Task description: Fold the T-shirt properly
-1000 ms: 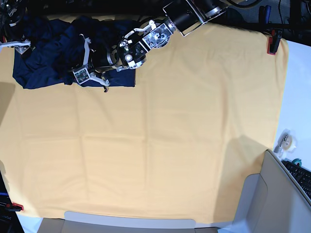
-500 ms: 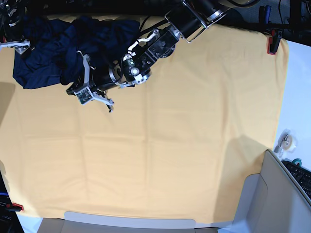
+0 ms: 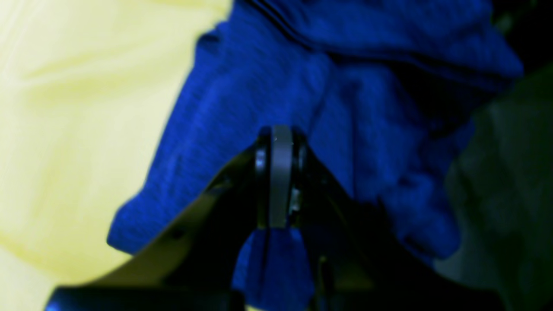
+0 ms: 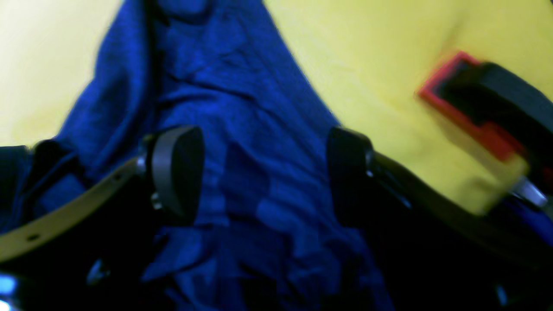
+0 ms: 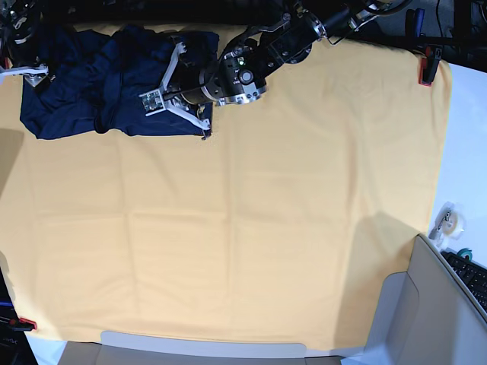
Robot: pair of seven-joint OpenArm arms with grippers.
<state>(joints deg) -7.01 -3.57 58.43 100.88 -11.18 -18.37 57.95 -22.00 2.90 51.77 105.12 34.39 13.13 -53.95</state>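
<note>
1. Base view: the T-shirt lies bunched at the far left corner of the yellow cloth that covers the surface. Its near edge now runs straighter than half a second ago, reaching to about the left tool.
2. Base view: the left tool sits at the shirt's near right corner, with the arm reaching in from the far edge. Compared with half a second ago, it has swung back toward the far side and to the right, and the wrist camera bracket now lies over the navy fabric instead of over bare cloth.
3. Base view: the right tool is at the far left edge, over the shirt's left end, in the same place as a second ago. A red clamp grips the cloth's near left corner.
4. Left wrist view: the left tool has its jaws pressed together, and the T-shirt lies beneath them, so it is not gripping the fabric. Yellow cloth shows to the left.
5. Right wrist view: the right tool stands with its jaws wide apart, straddling a rumpled ridge of the T-shirt; whether the pads press the fabric I cannot tell. Another red clamp sits on the yellow cloth to the right.
</note>
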